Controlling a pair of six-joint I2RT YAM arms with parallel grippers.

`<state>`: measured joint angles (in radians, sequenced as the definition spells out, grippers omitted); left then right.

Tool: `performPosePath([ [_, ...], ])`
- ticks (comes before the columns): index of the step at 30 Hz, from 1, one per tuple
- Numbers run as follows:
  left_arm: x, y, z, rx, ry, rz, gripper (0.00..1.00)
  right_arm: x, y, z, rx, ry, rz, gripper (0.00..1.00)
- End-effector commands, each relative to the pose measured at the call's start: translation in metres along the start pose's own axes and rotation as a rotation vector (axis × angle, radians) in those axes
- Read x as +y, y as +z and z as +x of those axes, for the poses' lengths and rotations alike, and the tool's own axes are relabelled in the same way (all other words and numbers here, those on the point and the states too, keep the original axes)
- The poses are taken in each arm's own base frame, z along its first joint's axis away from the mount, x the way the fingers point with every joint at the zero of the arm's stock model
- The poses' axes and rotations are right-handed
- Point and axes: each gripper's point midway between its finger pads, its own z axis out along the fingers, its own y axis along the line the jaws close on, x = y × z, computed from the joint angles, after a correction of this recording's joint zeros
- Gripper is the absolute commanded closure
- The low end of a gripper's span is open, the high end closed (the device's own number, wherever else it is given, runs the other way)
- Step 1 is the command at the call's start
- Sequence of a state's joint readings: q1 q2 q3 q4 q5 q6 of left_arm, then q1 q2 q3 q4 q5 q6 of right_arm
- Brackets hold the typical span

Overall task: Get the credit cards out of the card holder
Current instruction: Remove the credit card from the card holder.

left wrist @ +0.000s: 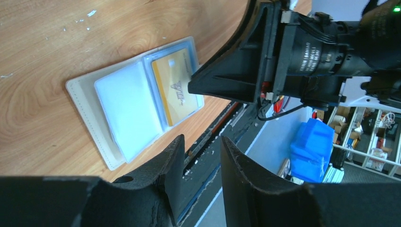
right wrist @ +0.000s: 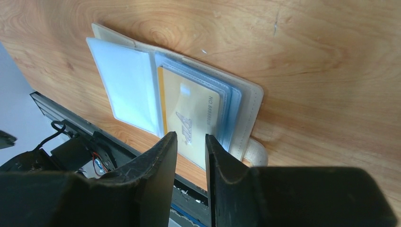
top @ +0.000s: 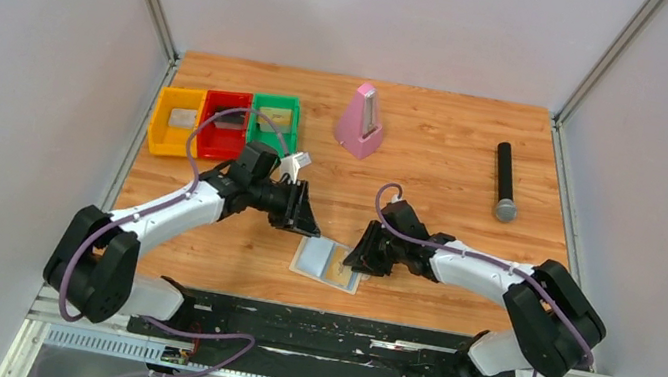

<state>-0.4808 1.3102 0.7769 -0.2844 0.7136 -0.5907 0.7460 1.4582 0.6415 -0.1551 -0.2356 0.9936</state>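
Observation:
The card holder (top: 316, 261) lies open and flat near the table's front edge, cream rim around pale blue panels (left wrist: 125, 106) (right wrist: 127, 85). A yellow-gold credit card (left wrist: 176, 86) (right wrist: 189, 111) sits in its right panel. My right gripper (top: 362, 254) (right wrist: 190, 142) hovers low over the card's near end, its jaws a narrow gap apart with the card showing through. In the left wrist view one of its fingertips (left wrist: 193, 84) meets the card's edge. My left gripper (top: 304, 214) (left wrist: 202, 147) stands open just left of the holder, with nothing between its fingers.
Yellow (top: 176, 121), red (top: 223, 120) and green (top: 275, 119) bins line the back left. A pink metronome (top: 361, 122) stands at the back centre, with a black microphone (top: 505, 181) at the right. A black rail (top: 337, 336) runs along the front edge, just beyond the holder.

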Motion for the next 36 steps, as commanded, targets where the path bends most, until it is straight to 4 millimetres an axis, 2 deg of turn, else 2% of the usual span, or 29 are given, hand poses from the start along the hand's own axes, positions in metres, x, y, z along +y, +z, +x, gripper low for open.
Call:
performPosePath([
  [1, 0.008, 0.015, 0.000, -0.015, -0.002, -0.003, 0.59, -0.005, 0.006, -0.002, -0.024, -0.015, 0.009, 0.71],
  [8, 0.029, 0.032, 0.009, -0.001, -0.017, -0.050, 0.60, -0.017, 0.010, 0.002, -0.016, -0.022, 0.033, 0.73],
  [12, 0.032, 0.042, 0.013, 0.004, -0.021, -0.034, 0.61, -0.021, 0.013, 0.004, -0.011, -0.025, 0.043, 0.74],
  [17, 0.035, 0.057, 0.016, 0.005, -0.014, -0.021, 0.61, -0.020, 0.014, 0.005, -0.004, -0.024, 0.035, 0.74],
  [23, 0.036, 0.073, 0.024, 0.039, -0.007, -0.025, 0.61, -0.012, 0.002, -0.001, -0.032, -0.028, 0.031, 0.74],
  [30, 0.044, 0.079, 0.029, 0.054, -0.003, -0.059, 0.62, -0.016, -0.004, -0.002, -0.046, -0.028, 0.053, 0.74],
  [36, 0.049, 0.085, 0.033, 0.068, -0.008, -0.064, 0.62, -0.017, 0.000, 0.000, -0.036, -0.030, 0.055, 0.75],
])
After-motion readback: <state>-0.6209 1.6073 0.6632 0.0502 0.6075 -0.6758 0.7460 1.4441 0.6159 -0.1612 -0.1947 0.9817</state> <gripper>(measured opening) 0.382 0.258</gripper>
